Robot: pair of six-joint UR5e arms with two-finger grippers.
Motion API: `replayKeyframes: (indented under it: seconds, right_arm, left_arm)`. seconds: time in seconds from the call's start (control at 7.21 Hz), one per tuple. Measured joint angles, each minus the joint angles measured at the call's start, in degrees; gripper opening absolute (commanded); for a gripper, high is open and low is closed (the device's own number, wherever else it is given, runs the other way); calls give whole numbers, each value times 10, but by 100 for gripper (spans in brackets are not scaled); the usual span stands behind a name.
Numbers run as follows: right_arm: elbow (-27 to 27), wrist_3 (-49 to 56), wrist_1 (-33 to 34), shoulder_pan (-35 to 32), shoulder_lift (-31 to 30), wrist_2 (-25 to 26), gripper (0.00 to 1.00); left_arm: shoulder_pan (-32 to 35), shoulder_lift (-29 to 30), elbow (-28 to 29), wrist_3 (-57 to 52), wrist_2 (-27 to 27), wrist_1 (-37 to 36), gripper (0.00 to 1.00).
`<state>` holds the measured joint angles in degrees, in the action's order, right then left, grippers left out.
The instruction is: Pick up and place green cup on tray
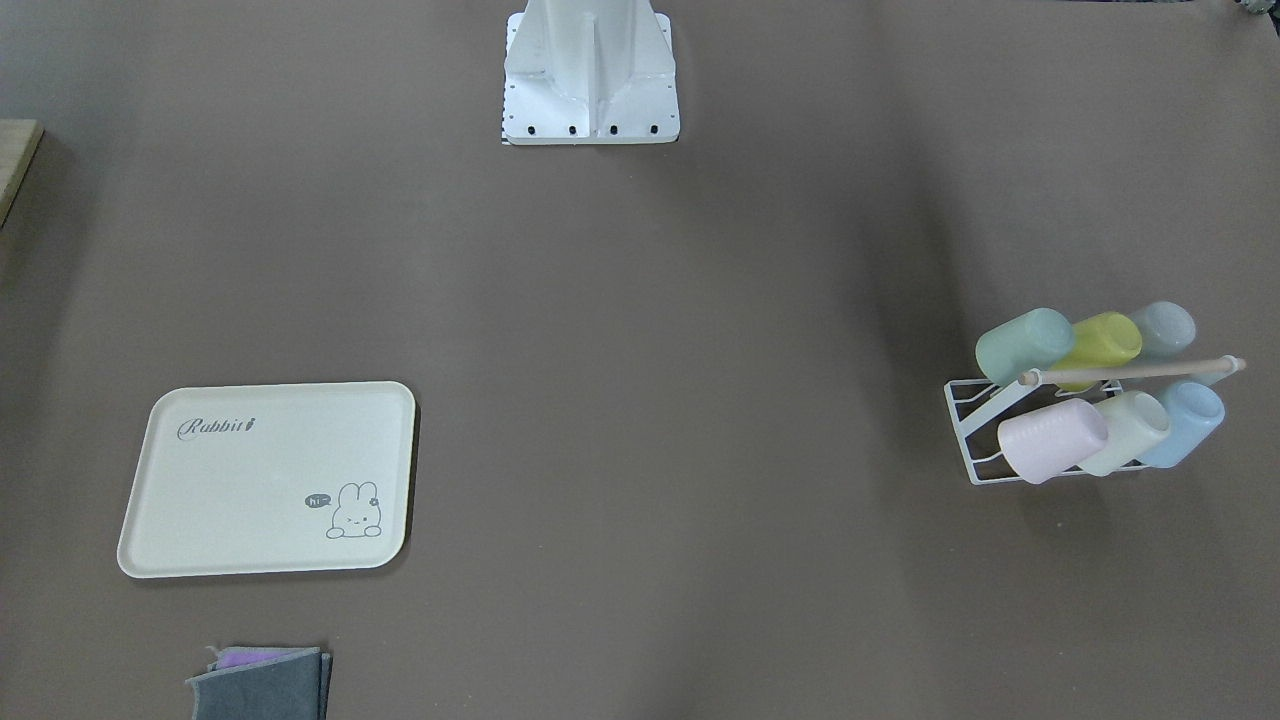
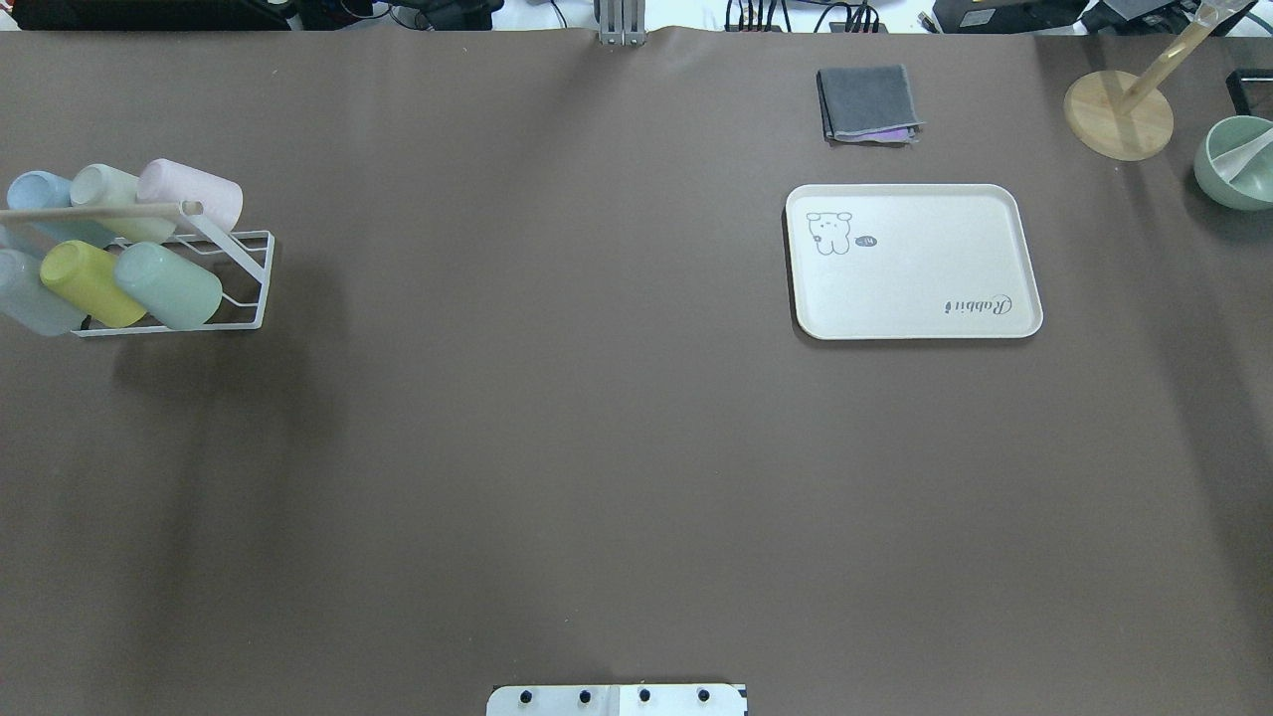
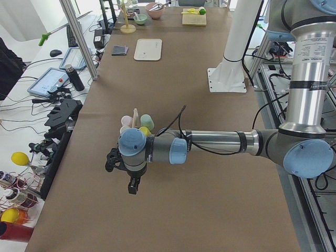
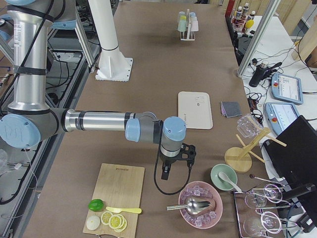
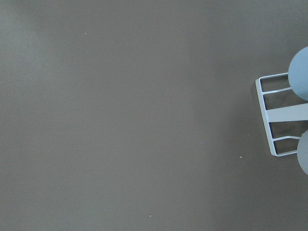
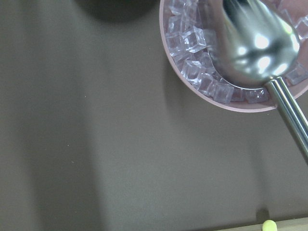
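You find the green cup (image 1: 1025, 345) tilted on the rack (image 2: 235, 250), at the end facing the tray (image 1: 265, 480), touching the yellow cup (image 1: 1105, 340). The tray lies on the bench, well apart from the rack. Left end effector (image 3: 132, 186) hangs near the rack, right end effector (image 4: 166, 171) beyond the tray from it. You cannot tell how far either is open.

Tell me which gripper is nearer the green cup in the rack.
Left. The left gripper hangs close beside the rack holding the green cup; the right gripper is at the table's opposite end, beyond the tray, near the pink ice bowl.
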<state>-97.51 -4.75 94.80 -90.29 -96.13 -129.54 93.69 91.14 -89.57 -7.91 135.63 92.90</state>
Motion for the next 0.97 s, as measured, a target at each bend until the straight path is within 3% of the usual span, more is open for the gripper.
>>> replayKeyframes:
  seconds: [0.55,0.69,0.97]
  right_arm:
    - [2,-5,-15,26,3,-36,100]
    - [3,-23,-41,54,7,-45,100]
    - [13,-162,-135,133,32,-49,100]
  left_arm:
    - [-1,1,-14,1,0,-5,98]
    - [-4,2,-27,1,-3,-20,98]
    - [-22,5,-84,2,-11,-79,98]
